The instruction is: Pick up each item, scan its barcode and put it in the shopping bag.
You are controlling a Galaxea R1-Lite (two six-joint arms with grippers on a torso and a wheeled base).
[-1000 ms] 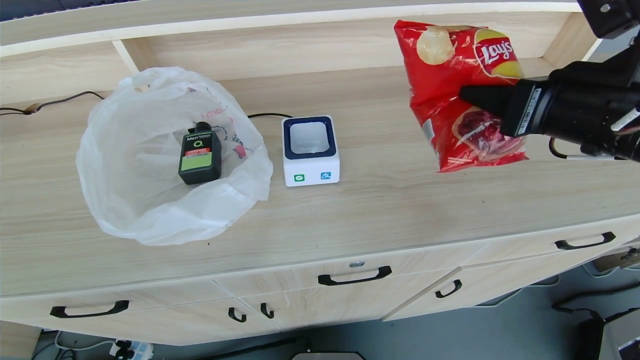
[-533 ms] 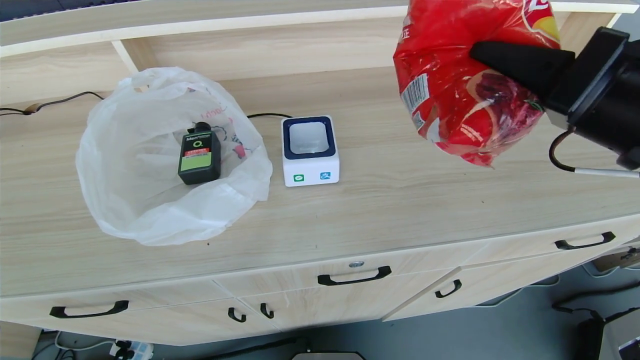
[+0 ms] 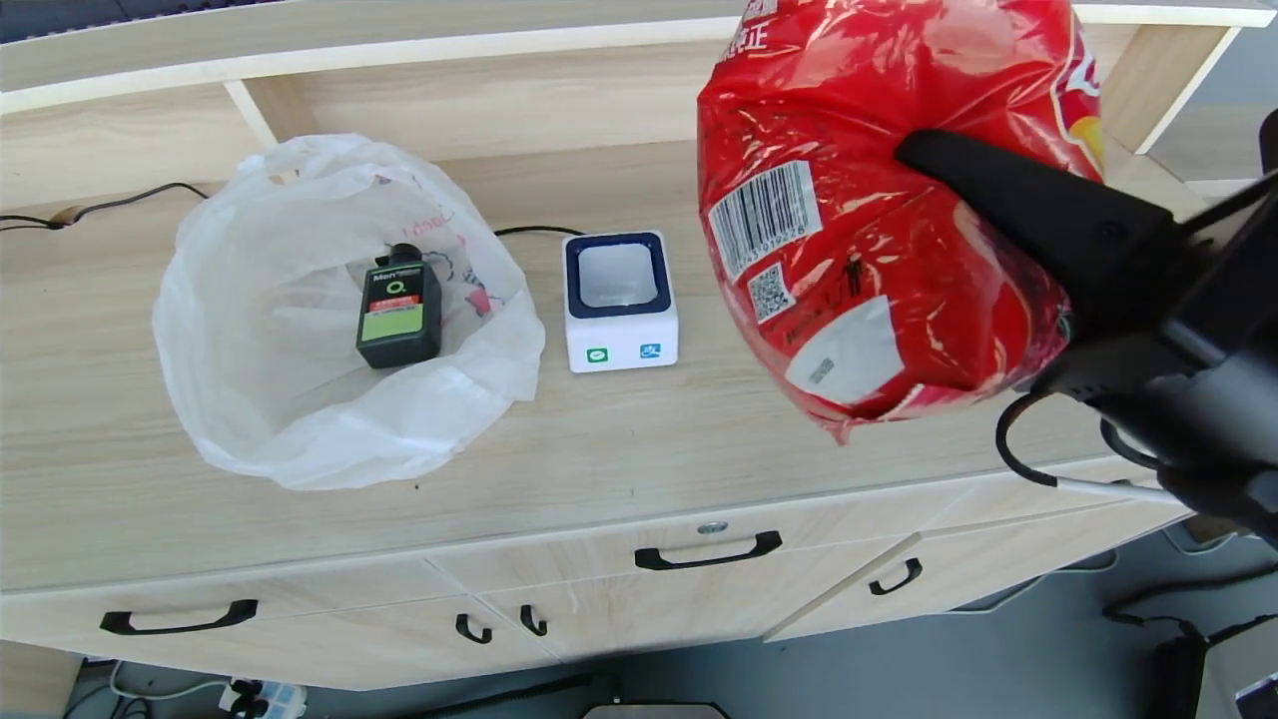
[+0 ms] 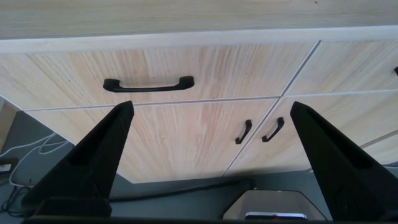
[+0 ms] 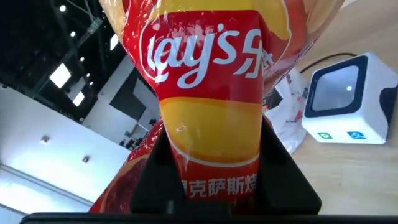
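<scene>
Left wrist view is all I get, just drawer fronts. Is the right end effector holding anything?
Observer: Yes, the right end effector is shut on the chips.
Operator: Is the barcode lined up for a scan?
Observer: Not yet. The barcode faces up toward the head camera, and the scanner sits on the counter to the robot's left of the chips.
Operator: Anything bagged so far?
Observer: A dark bottle lies inside the bag.
</scene>
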